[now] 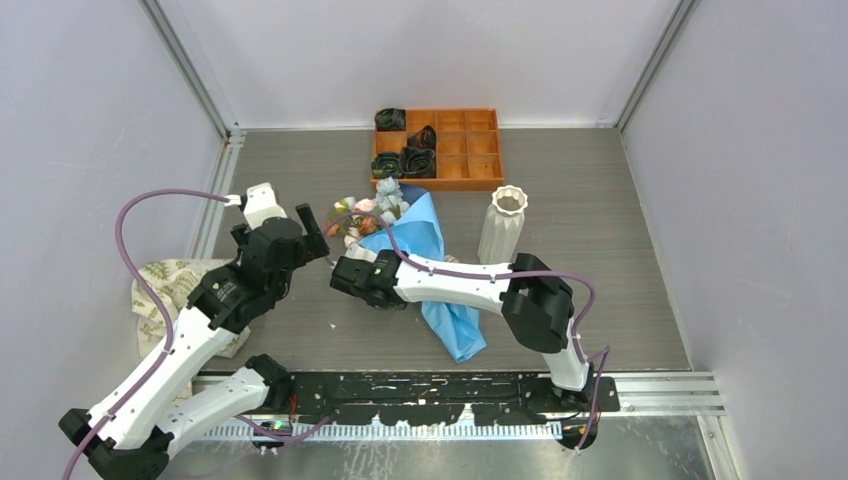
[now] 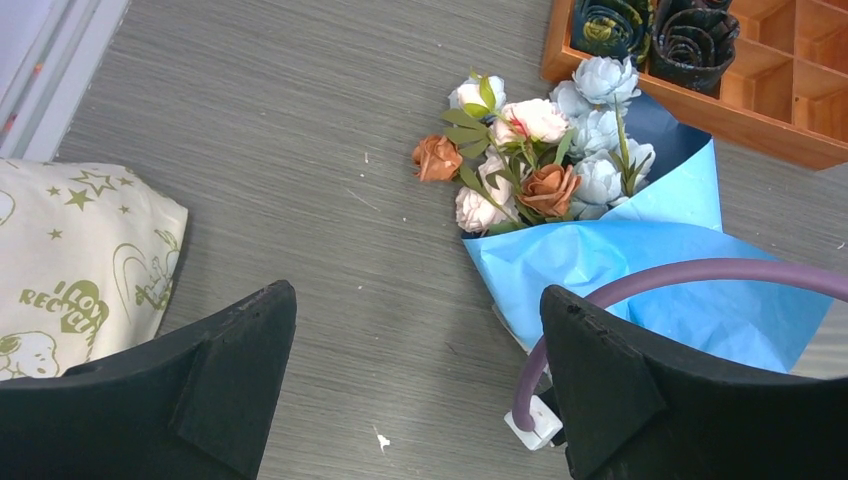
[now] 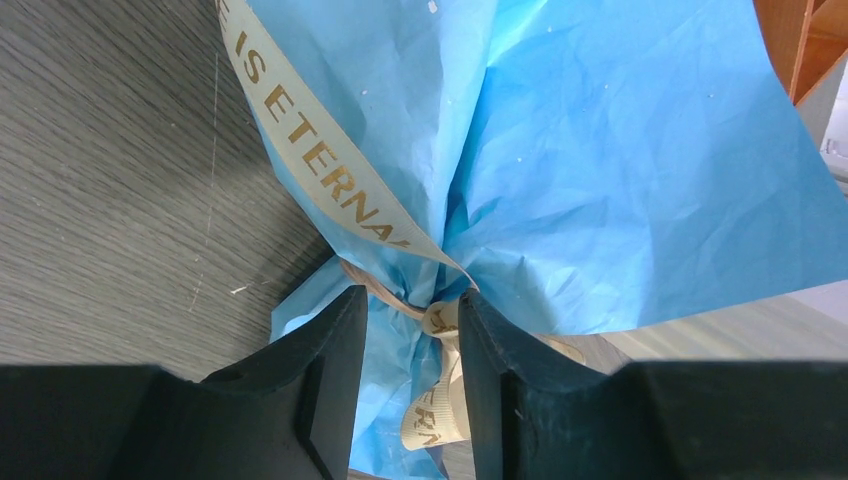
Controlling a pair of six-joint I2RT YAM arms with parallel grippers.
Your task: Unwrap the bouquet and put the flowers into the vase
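From above, the bouquet (image 1: 418,228) is lying on the tabletop (image 1: 600,285) just left of the upright vase (image 1: 503,225); at the left wrist, the left gripper (image 2: 418,295) is hanging wide apart near the flowers (image 2: 540,160); at the right wrist, the right gripper (image 3: 412,297) is closing on the bouquet's neck at its ribbon (image 3: 330,180).

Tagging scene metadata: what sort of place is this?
Probably a lab robot test cell, not a home: bare white panel walls, aluminium framing, grey tabletop with a black mounting rail at its near edge.
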